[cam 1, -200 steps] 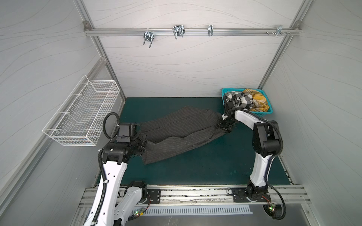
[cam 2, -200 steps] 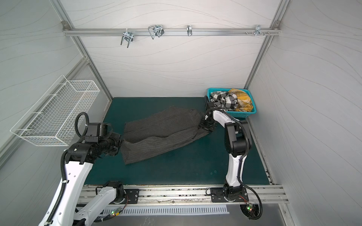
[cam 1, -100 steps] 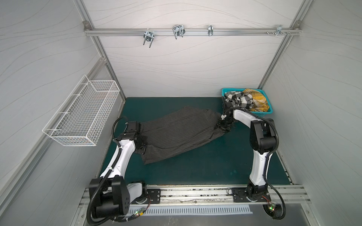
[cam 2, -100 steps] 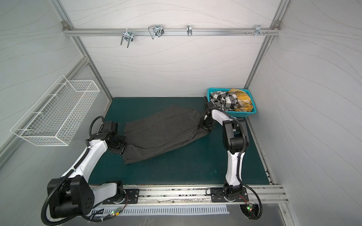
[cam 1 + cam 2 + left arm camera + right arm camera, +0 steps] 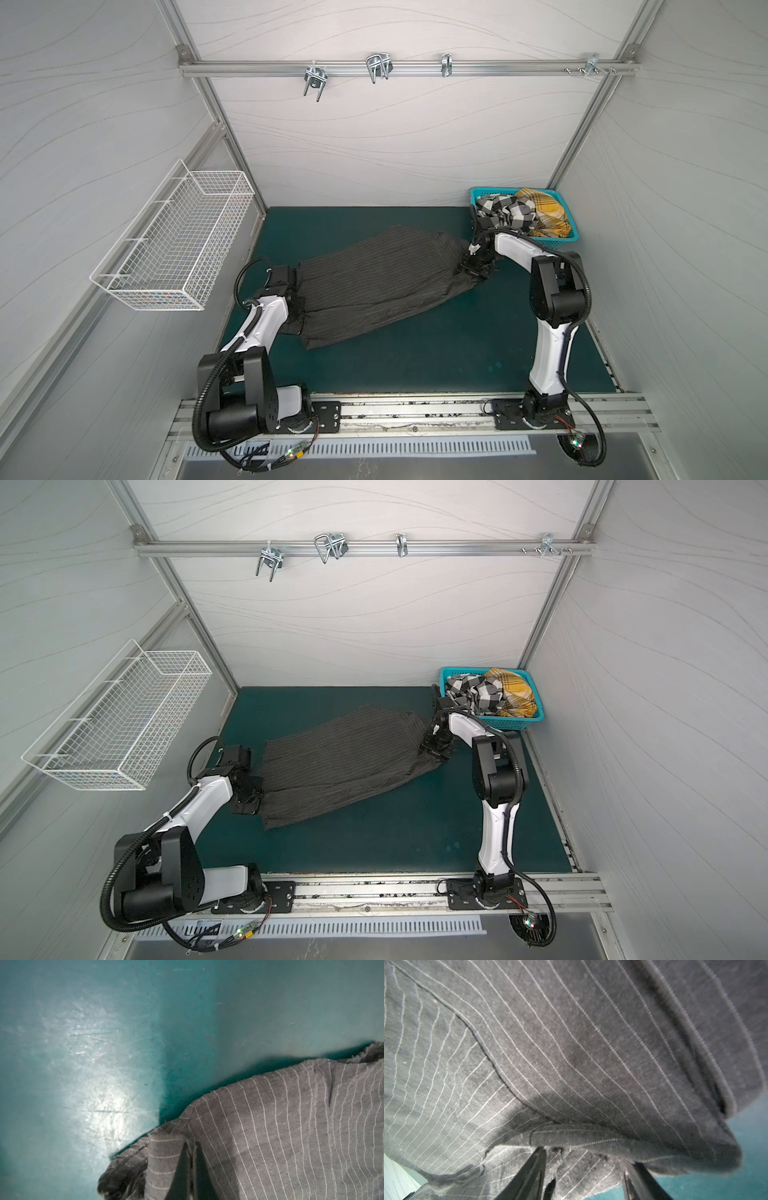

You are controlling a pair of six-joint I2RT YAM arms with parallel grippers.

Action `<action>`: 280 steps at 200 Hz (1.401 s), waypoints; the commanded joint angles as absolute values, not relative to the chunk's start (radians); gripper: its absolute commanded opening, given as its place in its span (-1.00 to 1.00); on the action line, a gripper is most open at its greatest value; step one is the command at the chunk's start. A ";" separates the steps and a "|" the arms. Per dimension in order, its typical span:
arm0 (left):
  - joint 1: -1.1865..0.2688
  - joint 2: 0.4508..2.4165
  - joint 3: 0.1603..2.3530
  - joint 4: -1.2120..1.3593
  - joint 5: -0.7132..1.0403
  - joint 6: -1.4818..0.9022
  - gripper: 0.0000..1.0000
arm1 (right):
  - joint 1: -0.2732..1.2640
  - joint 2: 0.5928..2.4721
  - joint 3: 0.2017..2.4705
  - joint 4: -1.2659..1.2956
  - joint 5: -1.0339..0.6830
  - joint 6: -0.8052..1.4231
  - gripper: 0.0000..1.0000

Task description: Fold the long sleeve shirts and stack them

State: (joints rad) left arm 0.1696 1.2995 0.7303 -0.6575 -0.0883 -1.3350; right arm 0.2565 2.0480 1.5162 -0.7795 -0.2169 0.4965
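probably a lab: aluminium-framed white enclosure point(image 5: 498, 66)

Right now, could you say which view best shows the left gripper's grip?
The left wrist view: the left gripper pinches the pinstriped trousers at their edge, close up. Both top views show it small, at the cloth's edge; the right wrist view misses it.

no readable text, labels, numbers or signs anywhere
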 commanded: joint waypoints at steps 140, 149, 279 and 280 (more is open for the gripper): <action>0.175 1.280 0.697 -0.591 -0.023 -1.303 -1.00 | 0.311 2.156 1.742 -0.922 -0.151 0.737 -0.09; 0.174 1.276 0.693 -0.592 -0.024 -1.301 -1.00 | 0.311 2.168 1.752 -0.928 -0.159 0.741 -0.09; 0.175 1.275 0.672 -0.589 -0.027 -1.269 -1.00 | 0.302 2.241 1.798 -0.959 -0.146 0.748 -0.65; 0.174 1.275 0.672 -0.589 -0.027 -1.270 -1.00 | 0.302 2.239 1.798 -0.959 -0.146 0.748 -0.66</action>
State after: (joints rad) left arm 0.1699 1.2812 0.6701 -0.5911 -0.0204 -1.2812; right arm 0.3054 2.2490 1.7996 -0.9184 -0.1589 0.7399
